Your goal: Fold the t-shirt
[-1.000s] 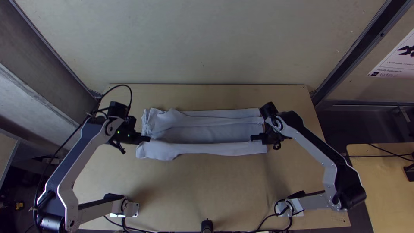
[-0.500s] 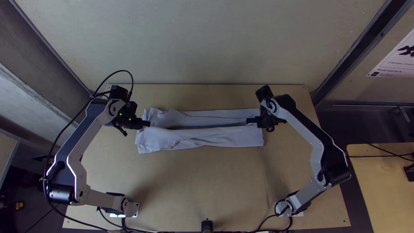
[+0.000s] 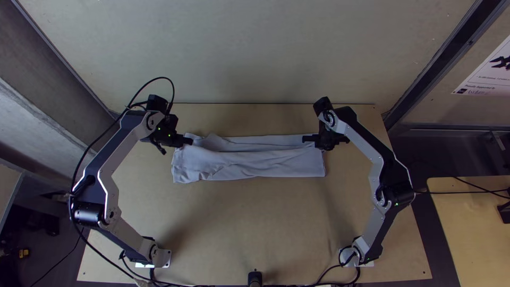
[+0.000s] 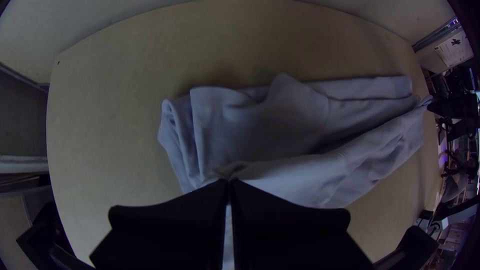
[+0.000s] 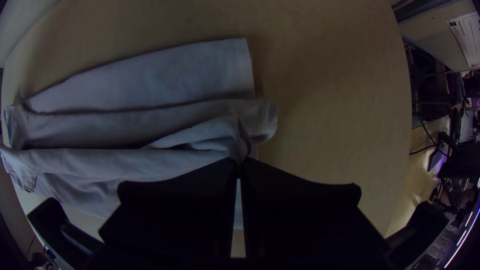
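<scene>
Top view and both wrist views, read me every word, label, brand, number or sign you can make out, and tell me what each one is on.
White sheet on the wall: several lines of print, too small and blurred to quote reliably.
T-shirt: no lettering that I can make out on the cloth in sight.
Left arm and right arm: nothing legible.

l jaws (image 3: 189,141), r jaws (image 3: 305,138) moved shirt flap (image 3: 249,165) fwd
</scene>
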`<state>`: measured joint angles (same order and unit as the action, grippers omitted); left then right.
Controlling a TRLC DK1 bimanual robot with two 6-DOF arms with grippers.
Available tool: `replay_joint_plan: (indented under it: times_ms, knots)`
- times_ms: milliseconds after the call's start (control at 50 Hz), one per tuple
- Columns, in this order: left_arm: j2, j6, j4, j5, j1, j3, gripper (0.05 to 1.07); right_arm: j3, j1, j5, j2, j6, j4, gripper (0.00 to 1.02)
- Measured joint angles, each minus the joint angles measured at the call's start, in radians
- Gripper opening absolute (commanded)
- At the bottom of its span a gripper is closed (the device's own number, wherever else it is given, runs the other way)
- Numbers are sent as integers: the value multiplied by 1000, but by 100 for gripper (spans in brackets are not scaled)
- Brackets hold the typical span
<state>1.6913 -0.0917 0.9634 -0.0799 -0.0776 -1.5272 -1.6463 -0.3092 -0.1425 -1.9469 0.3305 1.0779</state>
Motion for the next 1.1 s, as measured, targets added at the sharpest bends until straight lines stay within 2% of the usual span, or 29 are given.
replay_joint_plan:
  times_ms: [500, 760, 800, 840, 860, 880, 900, 960, 980, 1040, 1100]
  knots:
    - [149, -40, -107, -6, 21, -10, 8, -120, 17, -1, -129, -3, -5, 3]
    - [190, -40, -151, -10, 34, -10, 8, -122, 17, -27, -170, -3, -28, 3]
    - [192, -40, -154, -10, 34, -10, 8, -122, 17, -27, -170, -3, -35, 5]
    - [193, -40, -157, -14, 34, -10, 9, -122, 17, -31, -170, -3, -42, 12]
    - [194, -39, -160, -15, 34, -10, 13, -122, 17, -34, -170, -3, -46, 17]
    - [194, -35, -164, -17, 34, -10, 22, -122, 17, -35, -171, -3, -48, 22]
    - [195, -31, -170, -18, 34, -10, 35, -122, 18, -36, -172, -3, -48, 26]
    - [195, -20, -174, -26, 34, -10, 93, -124, 18, -43, -177, -3, -49, 40]
    - [195, -17, -174, -26, 34, -10, 106, -125, 19, -46, -180, -3, -49, 45]
    - [195, -12, -174, -26, 34, -10, 103, -129, 26, -51, -184, -3, -50, 58]
    - [195, 1, -174, -26, 34, -10, 103, -129, 37, -53, -184, -3, -50, 78]
